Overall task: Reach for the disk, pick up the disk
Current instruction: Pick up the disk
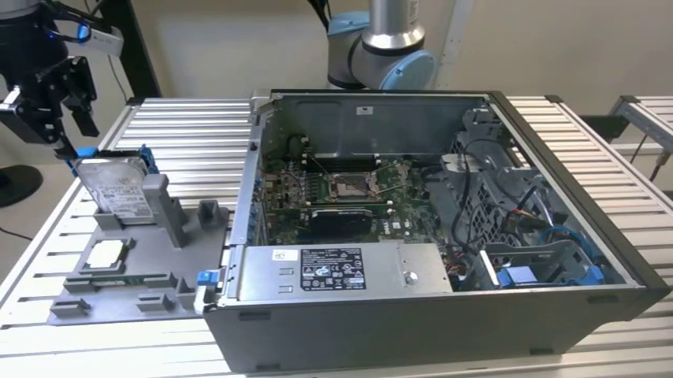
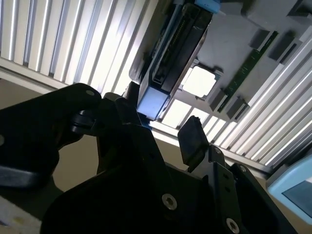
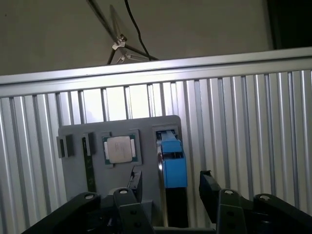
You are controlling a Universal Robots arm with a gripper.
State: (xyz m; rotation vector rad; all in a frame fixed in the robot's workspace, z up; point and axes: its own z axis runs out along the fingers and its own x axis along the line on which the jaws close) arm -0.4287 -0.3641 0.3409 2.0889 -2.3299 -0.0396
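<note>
- The slatted metal table [image 1: 589, 134] carries everything in the exterior view.
- An open computer case [image 1: 421, 331] lies on it, toward the exterior view's right, with the motherboard exposed.
- The robot arm [image 1: 384, 47] rises behind the case.
- A grey metal box with a sticker [image 1: 421, 268] sits inside the case along its near wall.
- A grey fixture plate [image 1: 158, 252] lies on the table at the exterior view's left, just beside the case.
- The gripper [image 1: 58, 126] hangs over the far end of the fixture. Its black fingers [image 3: 207, 185] are spread wide and grasp nothing.
- The disk [image 1: 116, 189] stands on edge in a slot of the fixture, its label facing the exterior camera and its blue bracket along the edges.
- In both wrist views the disk's blue-capped upper end [image 3: 173, 165] [image 2: 153, 102] sits between the two fingers, with a gap on each side. The gripper [image 3: 170, 187] [image 2: 163, 119] is directly above it.
- A small square processor chip [image 1: 107, 253] [image 3: 119, 149] [image 2: 200, 80] lies flat in the fixture just beside the disk.
</note>
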